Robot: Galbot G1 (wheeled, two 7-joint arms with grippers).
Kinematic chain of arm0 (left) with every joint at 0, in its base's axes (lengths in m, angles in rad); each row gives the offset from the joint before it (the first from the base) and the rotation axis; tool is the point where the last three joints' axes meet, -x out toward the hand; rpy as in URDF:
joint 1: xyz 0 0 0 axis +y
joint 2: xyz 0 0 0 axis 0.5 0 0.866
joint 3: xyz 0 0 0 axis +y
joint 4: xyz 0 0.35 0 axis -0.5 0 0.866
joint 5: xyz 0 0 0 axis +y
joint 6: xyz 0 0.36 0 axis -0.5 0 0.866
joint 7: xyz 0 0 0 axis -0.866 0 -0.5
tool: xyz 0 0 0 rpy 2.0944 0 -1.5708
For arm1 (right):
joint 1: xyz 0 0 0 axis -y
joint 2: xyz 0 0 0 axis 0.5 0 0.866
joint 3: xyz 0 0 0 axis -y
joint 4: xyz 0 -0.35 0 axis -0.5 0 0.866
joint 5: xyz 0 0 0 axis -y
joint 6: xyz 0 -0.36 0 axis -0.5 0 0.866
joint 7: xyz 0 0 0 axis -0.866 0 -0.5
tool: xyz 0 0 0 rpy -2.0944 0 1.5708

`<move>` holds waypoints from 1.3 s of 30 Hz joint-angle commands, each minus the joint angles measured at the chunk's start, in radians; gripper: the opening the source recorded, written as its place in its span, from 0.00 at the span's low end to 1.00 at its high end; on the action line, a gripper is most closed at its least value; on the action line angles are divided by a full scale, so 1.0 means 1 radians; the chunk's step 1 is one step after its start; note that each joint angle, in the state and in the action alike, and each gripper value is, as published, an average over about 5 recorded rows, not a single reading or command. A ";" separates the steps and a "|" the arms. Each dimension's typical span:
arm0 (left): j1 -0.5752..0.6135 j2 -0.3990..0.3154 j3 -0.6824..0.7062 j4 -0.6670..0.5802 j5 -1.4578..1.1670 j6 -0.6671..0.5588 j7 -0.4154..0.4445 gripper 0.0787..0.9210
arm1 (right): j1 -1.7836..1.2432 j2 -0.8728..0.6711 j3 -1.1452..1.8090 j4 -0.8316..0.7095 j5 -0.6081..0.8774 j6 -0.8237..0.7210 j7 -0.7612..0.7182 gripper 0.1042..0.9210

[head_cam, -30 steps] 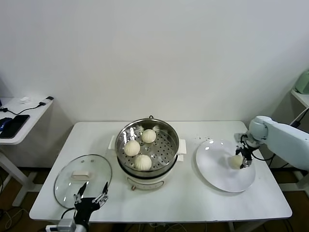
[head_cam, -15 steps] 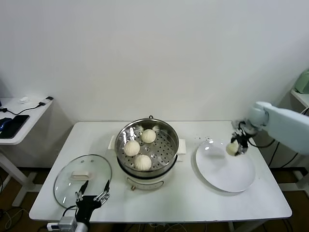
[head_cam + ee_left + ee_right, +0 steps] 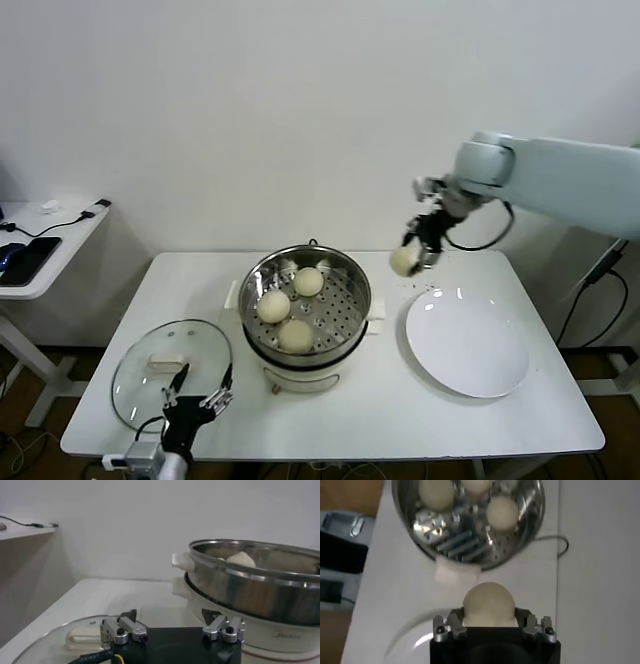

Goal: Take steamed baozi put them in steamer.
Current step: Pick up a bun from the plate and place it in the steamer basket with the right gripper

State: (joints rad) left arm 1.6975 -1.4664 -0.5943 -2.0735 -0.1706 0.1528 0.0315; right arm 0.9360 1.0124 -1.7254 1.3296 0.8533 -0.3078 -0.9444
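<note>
Right end effector [image 3: 412, 256] holds a round baozi [image 3: 404, 261] above the table [image 3: 400, 400].

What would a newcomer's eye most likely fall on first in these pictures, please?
Probably the right gripper, raised above the table between the steamer and the white plate, shut on one cream baozi. Next, the three baozi lying on the steamer's perforated tray. The left gripper waits open at the near edge, by the glass lid.
</note>
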 commanded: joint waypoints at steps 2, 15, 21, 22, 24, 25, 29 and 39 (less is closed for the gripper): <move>-0.007 -0.003 0.001 0.013 0.032 -0.022 0.001 0.88 | 0.010 0.297 -0.042 0.082 0.239 -0.165 0.165 0.70; -0.008 0.002 -0.001 0.026 0.022 -0.023 0.002 0.88 | -0.187 0.315 -0.019 -0.010 0.108 -0.223 0.239 0.70; -0.007 0.004 0.002 0.030 0.022 -0.023 0.002 0.88 | -0.238 0.293 0.011 -0.018 0.061 -0.233 0.250 0.70; -0.007 0.004 0.002 0.030 0.022 -0.023 0.002 0.88 | -0.242 0.290 0.013 -0.018 0.057 -0.233 0.251 0.69; -0.006 0.005 0.002 0.029 0.022 -0.022 0.002 0.88 | -0.246 0.286 0.015 -0.017 0.053 -0.235 0.253 0.70; -0.005 0.005 0.002 0.029 0.022 -0.022 0.002 0.88 | -0.247 0.285 0.017 -0.017 0.052 -0.236 0.254 0.70; -0.003 0.006 0.001 0.030 0.022 -0.023 0.002 0.88 | -0.246 0.283 0.024 -0.019 0.047 -0.233 0.255 0.69; 0.006 0.009 -0.004 0.020 0.018 -0.025 0.002 0.88 | -0.177 0.219 0.076 -0.017 0.102 -0.109 0.139 0.86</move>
State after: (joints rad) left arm 1.7009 -1.4587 -0.5971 -2.0493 -0.1520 0.1292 0.0333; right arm 0.7197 1.2680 -1.6861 1.3131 0.9290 -0.4975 -0.7252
